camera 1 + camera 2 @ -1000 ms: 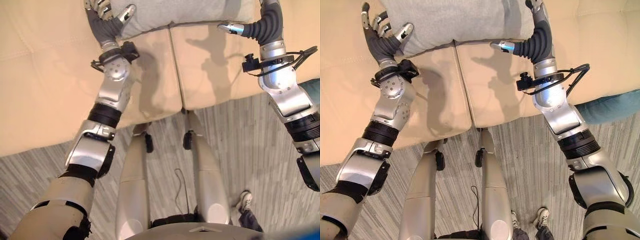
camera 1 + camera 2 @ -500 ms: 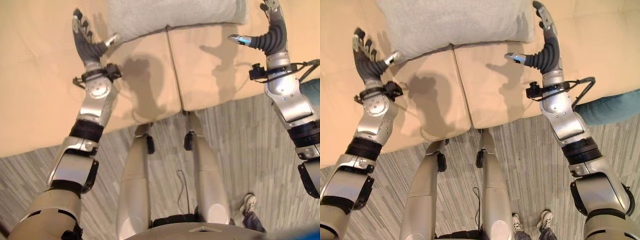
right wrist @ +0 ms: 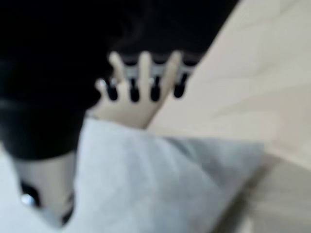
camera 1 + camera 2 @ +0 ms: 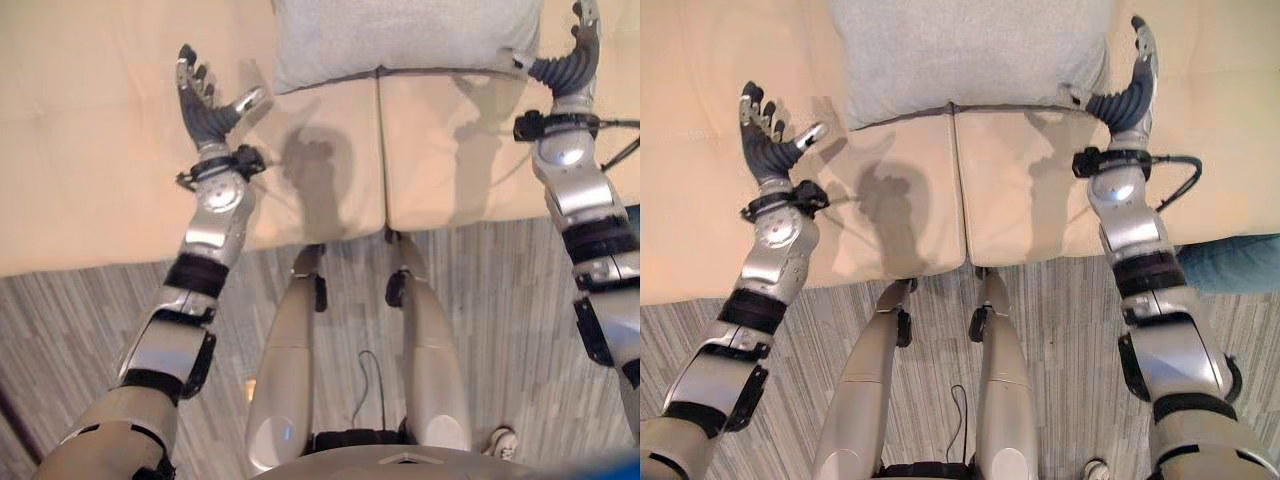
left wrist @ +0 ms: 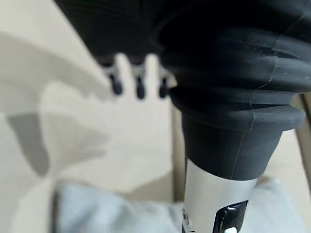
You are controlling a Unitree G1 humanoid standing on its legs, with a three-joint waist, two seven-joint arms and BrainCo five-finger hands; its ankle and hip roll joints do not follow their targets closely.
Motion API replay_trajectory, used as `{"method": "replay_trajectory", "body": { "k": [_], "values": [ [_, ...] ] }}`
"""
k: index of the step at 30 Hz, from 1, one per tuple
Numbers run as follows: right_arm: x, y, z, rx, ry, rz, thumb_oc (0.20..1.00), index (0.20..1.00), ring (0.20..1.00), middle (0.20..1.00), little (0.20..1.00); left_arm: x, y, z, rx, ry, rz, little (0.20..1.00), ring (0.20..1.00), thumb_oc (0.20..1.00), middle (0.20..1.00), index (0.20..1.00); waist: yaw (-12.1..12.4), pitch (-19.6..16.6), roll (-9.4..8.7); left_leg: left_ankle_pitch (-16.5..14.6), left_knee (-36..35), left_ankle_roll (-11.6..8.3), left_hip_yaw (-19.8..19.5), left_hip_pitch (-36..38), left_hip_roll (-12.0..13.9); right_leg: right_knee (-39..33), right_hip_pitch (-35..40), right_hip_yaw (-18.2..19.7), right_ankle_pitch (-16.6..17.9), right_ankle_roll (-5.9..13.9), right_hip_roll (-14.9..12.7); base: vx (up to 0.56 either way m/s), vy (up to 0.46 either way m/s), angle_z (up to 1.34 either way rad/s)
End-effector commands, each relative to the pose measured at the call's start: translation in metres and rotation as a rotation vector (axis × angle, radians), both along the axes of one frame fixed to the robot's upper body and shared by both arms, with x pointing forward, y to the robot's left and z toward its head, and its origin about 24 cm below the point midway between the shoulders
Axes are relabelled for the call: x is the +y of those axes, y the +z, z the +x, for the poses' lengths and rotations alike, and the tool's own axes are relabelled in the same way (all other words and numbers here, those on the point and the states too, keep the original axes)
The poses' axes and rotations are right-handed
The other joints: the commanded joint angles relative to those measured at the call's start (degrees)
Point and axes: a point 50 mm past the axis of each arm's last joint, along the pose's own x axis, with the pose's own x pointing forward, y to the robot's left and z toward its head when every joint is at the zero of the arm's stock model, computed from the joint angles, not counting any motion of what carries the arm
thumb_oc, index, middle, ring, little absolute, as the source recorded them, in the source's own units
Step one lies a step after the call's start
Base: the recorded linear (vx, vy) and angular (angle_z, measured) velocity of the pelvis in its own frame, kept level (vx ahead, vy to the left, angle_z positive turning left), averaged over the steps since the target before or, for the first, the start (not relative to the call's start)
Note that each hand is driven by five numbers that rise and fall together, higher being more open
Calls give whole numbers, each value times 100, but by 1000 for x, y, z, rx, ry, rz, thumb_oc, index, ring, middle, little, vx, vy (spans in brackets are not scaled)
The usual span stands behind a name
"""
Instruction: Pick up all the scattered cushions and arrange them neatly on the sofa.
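The grey cushion lies at the far middle of the sofa, across the seam between its seats; the right robot hand, fingers spread, is right at its right corner and could nudge it askew. A second ago both hands flanked it closely; now the left robot hand, spread and empty, is just off the cushion's near left corner.

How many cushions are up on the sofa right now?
1. A grey cushion lies on the sofa across the seam between its two seats, between the robot's open hands. Others may lie out of view.
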Motion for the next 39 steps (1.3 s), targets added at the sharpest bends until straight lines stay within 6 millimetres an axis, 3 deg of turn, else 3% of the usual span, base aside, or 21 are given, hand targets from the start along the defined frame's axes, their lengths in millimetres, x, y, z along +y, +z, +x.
{"method": "replay_trajectory", "body": {
  "k": [1,4,5,8,15,24,25,26,27,32,39],
  "values": [
    [2,16,-4,-68,-11,-6,1000,1000,1000,1000,1000,4,16,-2,-87,14,-77,1000,1000,1000,1000,1000,-18,-281,335,-32,-243,-307,-769,-214,-71,412,-34,-162,-540,761,-435,0,0,0],
    [18,35,2,-90,19,52,1000,1000,1000,1000,1000,-12,35,6,-97,-37,-94,1000,1000,1000,1000,1000,-28,-246,376,1,-275,-308,-742,-283,-85,400,-122,-123,-514,768,-430,13,43,0],
    [27,43,7,-77,22,73,1000,1000,1000,1000,1000,-23,52,8,-121,-56,-88,1000,1000,1000,1000,1000,-23,-209,406,13,-256,-308,-731,-329,-92,410,-163,-102,-509,763,-431,0,0,0],
    [40,54,11,-56,28,88,1000,1000,1000,1000,1000,-38,69,9,-140,-80,-74,1000,1000,1000,1000,1000,-22,-142,436,0,-230,-305,-697,-377,-95,425,-220,-62,-504,750,-419,0,0,0],
    [77,68,18,-7,48,51,1000,1000,1000,1000,1000,-78,93,7,-170,-176,-74,1000,1000,1000,1000,1000,-62,30,465,-9,-95,-320,-632,-516,-104,412,-301,0,-472,716,-376,5,3,-1],
    [119,70,19,23,141,-14,1000,1000,1000,1000,1000,-123,114,5,-159,-263,4,1000,1000,1000,1000,1000,-135,59,523,82,-236,-335,-618,-570,-119,227,-342,25,-408,743,-328,2,1,0],
    [119,70,19,23,141,-14,555,555,555,555,555,-123,115,5,-160,-263,4,1000,1000,1000,1000,1000,-133,60,524,87,-244,-335,-620,-571,-119,220,-342,23,-403,743,-328,0,0,0],
    [130,69,18,25,182,-19,200,200,200,200,200,-123,115,5,-165,-273,11,558,558,558,558,558,-132,61,536,104,-260,-342,-612,-587,-123,211,-371,32,-394,745,-313,0,0,0],
    [133,68,17,26,197,-23,200,200,200,200,200,-122,116,5,-161,-263,12,200,200,200,200,200,-137,61,536,107,-249,-342,-611,-608,-122,207,-387,33,-385,743,-307,11,3,-4],
    [144,67,15,18,244,-29,200,200,200,200,200,-125,119,3,-174,-267,8,200,200,200,200,200,-153,61,547,102,-195,-333,-606,-670,-125,227,-450,57,-381,736,-300,3,-3,-2],
    [166,82,-5,-119,351,-69,200,200,200,200,200,-114,142,-10,-300,-247,-27,200,200,200,200,200,-146,59,552,76,-87,-316,-576,-725,-131,340,-533,104,-392,715,-300,0,0,0]
  ]
}}
